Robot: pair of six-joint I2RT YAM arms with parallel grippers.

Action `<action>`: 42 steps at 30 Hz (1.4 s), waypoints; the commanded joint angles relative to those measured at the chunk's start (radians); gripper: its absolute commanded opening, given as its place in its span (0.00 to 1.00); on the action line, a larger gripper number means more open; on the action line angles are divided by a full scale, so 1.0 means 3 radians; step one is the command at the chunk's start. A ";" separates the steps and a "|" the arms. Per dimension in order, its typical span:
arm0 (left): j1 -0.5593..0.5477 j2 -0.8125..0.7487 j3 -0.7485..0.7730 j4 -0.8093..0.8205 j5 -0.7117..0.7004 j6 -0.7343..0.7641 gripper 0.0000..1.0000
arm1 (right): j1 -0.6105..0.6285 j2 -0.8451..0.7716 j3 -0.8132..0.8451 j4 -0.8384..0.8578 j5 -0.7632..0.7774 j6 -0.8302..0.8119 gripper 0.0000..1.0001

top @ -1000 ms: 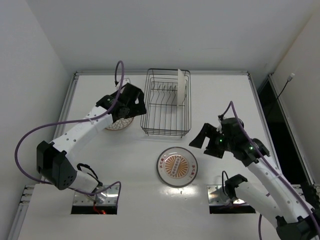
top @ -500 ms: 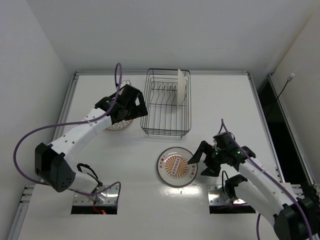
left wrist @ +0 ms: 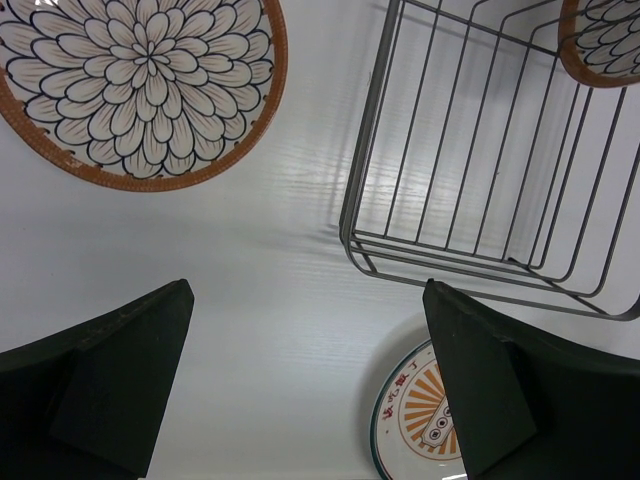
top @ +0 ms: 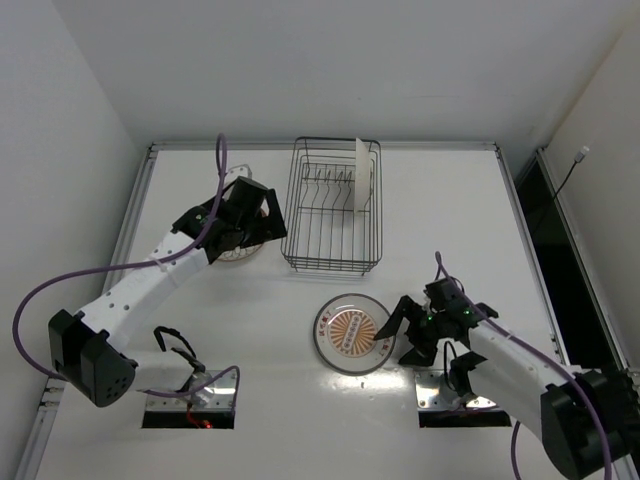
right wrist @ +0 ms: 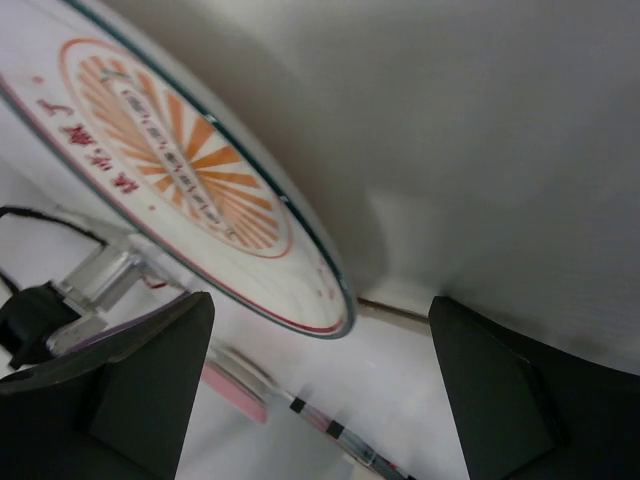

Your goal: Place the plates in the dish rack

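From above, one brown-rimmed plate (top: 360, 176) stands on edge among the tines of the black wire dish rack (top: 332, 206). A second brown-rimmed plate (top: 233, 250) lies flat on the white counter (top: 440, 200) just left of the rack, partly under the left arm. The sunburst plate (top: 350, 333) lies flat in front of the rack, with the right jaws spread at its right rim. The step in hand looks like the pickup of this plate.

The left wrist view shows the left jaws wide open above bare counter. The glossy petal-patterned plate (left wrist: 140, 85), the rack's thin rounded wires (left wrist: 470, 160) and the sunburst plate's edge (left wrist: 425, 420) lie beyond them.

The right wrist view shows dark fingers (right wrist: 110, 390) apart, the smooth glazed sunburst plate (right wrist: 180, 170) ahead of them and its thin green-lined rim reaching between them. Next, I judge, the jaws must straddle that shallow rim, close firmly, then tip the plate upright for a free slot.
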 commanded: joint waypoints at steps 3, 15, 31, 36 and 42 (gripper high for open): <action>-0.0036 -0.0068 -0.0008 0.0125 0.0026 0.0031 0.99 | -0.0008 -0.0070 -0.0360 0.0946 -0.0035 0.0327 0.85; -0.0036 -0.0195 -0.0131 0.0125 0.0057 0.0031 0.99 | -0.0008 0.0446 -0.0350 0.1198 0.0041 0.0098 0.24; -0.0036 -0.0195 -0.0085 0.0094 -0.0004 0.0001 0.99 | 0.0027 -0.0863 0.1411 -0.1337 0.0675 -0.0583 0.00; -0.0036 -0.0165 -0.0116 0.0063 -0.0004 -0.0030 0.99 | 0.0027 -0.0649 0.2638 -0.1931 0.0991 -0.0874 0.00; -0.0036 -0.0134 -0.0116 0.0063 -0.0004 -0.0061 0.99 | 0.0027 0.0005 0.4152 -0.2326 0.1513 -0.1140 0.00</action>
